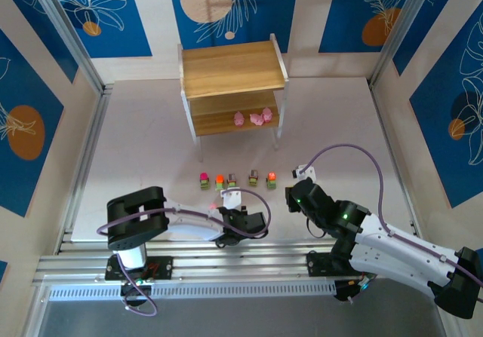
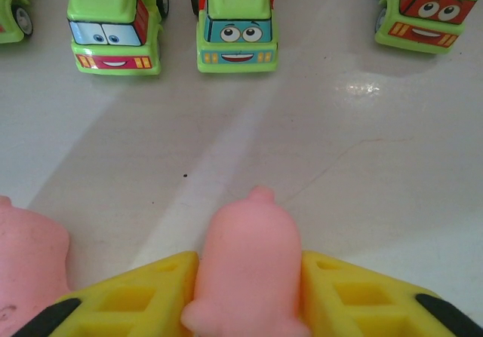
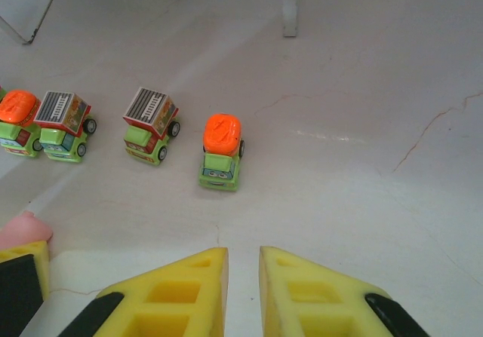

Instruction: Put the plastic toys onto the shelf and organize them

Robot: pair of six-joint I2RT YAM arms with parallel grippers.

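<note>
In the left tool (image 2: 249, 295) sits a smooth pink figure (image 2: 247, 254)

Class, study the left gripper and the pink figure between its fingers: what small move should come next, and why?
Probably a short lift straight up. The left gripper grips the pink figure on both sides, low over the table; three pink figures stand on the lower board of the shelf, so this one likely joins them.

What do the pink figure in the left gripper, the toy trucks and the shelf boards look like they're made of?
Pink figure: probably soft matte rubber or vinyl, rounded, no shine. Toy trucks: glossy hard plastic, moulded edges. Shelf boards: apparently light wood, visible grain.
</note>
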